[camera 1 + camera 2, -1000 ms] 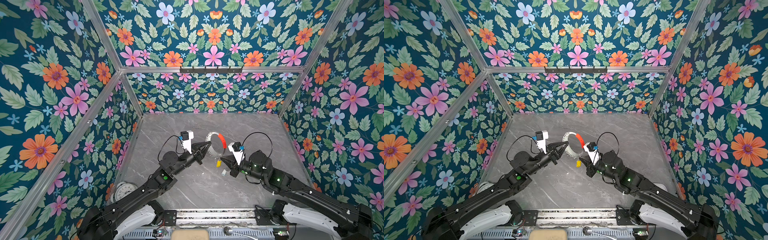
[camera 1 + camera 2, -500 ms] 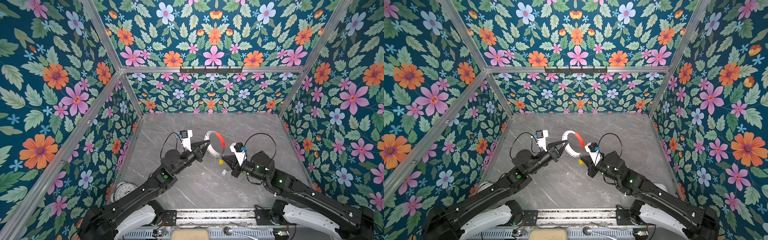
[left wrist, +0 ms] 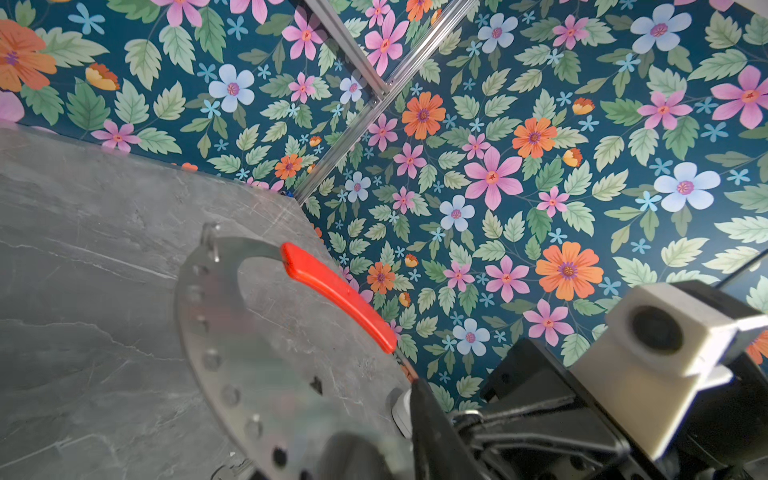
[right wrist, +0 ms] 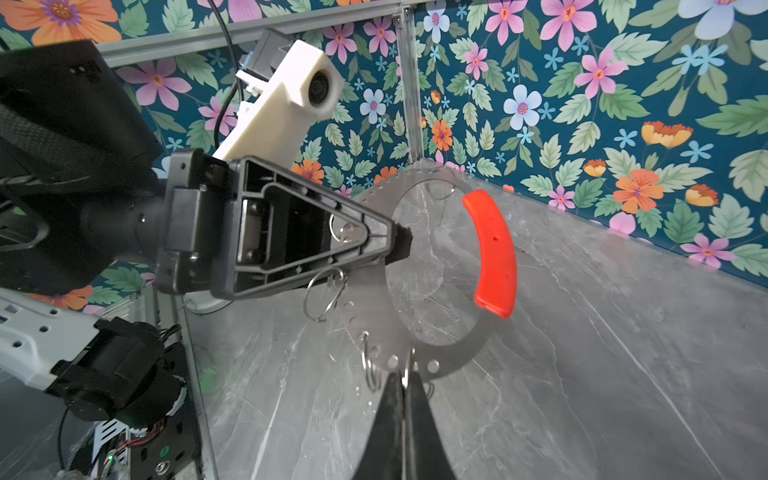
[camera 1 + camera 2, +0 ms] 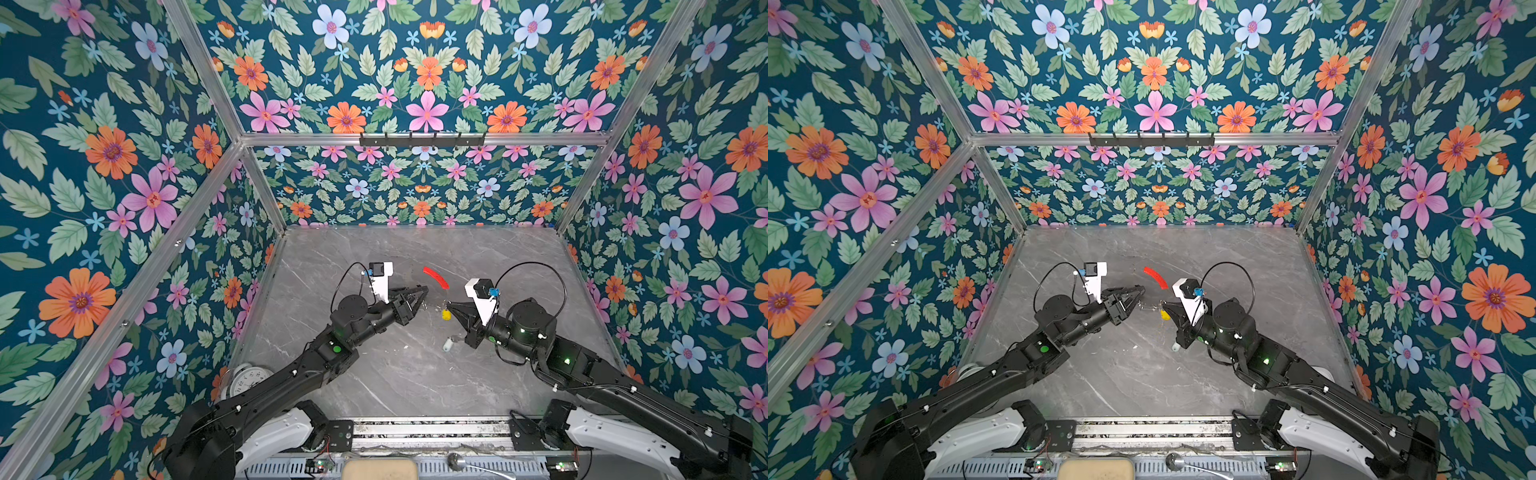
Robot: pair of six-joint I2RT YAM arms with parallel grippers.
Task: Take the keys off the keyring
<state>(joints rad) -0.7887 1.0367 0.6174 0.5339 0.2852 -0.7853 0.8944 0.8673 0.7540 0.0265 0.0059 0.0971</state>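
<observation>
The keyring [image 4: 365,328] is held tilted on edge above the grey table [image 5: 395,374], with its red section [image 5: 436,277] at the far end. The right gripper [image 4: 405,380] is clenched tight on the keyring's lower rim, among the small empty wire rings [image 4: 322,297]. The left gripper [image 5: 420,296] sits at the keyring's opposite side with its jaws parted. In the left wrist view the band's edge runs between the 2 fingers [image 3: 428,419], and I cannot tell whether either pad touches it.

There are 2 keys. The yellow-tagged key [image 5: 446,314] hangs just under the keyring's rim, right beside the right gripper's tip. The pale-tagged key [image 5: 448,344] lies flat on the table, apart from the keyring and on its near side, close to the right arm. A white clock [image 5: 249,378] lies well away from the keyring, partly hidden under the left arm.
</observation>
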